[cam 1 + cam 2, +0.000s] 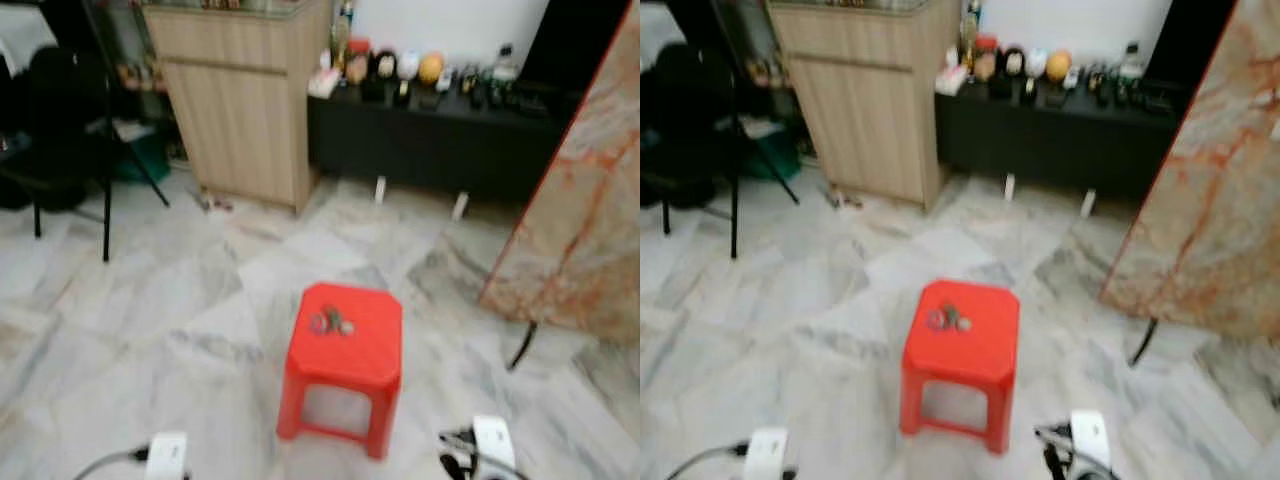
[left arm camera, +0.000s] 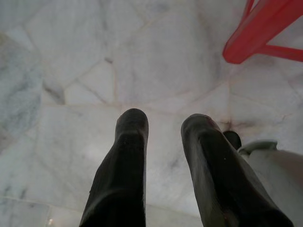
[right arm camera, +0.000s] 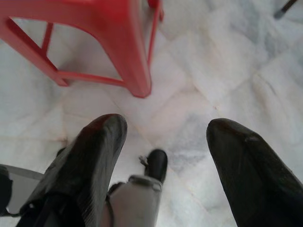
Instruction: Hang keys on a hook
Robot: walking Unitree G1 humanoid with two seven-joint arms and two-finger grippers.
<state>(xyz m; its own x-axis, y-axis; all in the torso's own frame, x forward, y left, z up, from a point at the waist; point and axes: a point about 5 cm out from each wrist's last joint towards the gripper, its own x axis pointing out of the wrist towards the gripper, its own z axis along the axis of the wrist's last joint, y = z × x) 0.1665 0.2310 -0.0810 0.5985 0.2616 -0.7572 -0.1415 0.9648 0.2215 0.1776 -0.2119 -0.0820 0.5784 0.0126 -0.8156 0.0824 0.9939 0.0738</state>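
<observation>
Both jaws are spread apart and hold nothing: the left gripper [image 2: 163, 125] and right gripper [image 3: 165, 130] hang low over the floor [image 1: 150, 300]. The keys [image 1: 331, 322] lie on the red stool [image 1: 345, 350], ready to be picked up.

Glossy red plastic stool [image 1: 345, 355] on polished marble floor [image 1: 150, 330]; wood-grain cabinet [image 1: 240, 100].

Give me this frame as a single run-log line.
phase: approach | keys lying on red stool | left gripper open, empty, over floor | right gripper open, empty, near stool leg | hook: not seen
</observation>
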